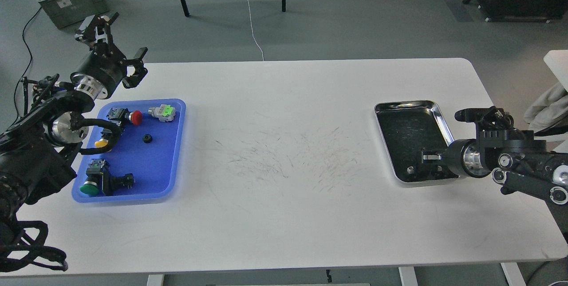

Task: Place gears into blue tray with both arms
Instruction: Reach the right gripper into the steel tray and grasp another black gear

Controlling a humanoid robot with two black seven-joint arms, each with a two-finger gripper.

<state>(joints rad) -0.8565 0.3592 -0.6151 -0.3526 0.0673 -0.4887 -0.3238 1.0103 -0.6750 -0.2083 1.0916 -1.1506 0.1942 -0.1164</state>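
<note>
One small black gear (147, 138) lies in the middle of the blue tray (177, 157) at the table's left. My left gripper (116, 42) hovers open beyond the tray's back left corner, holding nothing. At the right, my right gripper (427, 158) reaches low into the steel tray (437, 107). Its dark fingers merge with the tray's dark floor, so its state is unclear. A tiny round thing (410, 169), possibly the other gear, lies just left of its tip near the tray's front rim.
The blue tray also holds several push-buttons: red (135, 117), green-topped grey (162, 112), yellow (102, 143) and dark green (91, 187). My left arm's cable loops over the tray's left side. Chair legs and a crate stand on the floor beyond the table.
</note>
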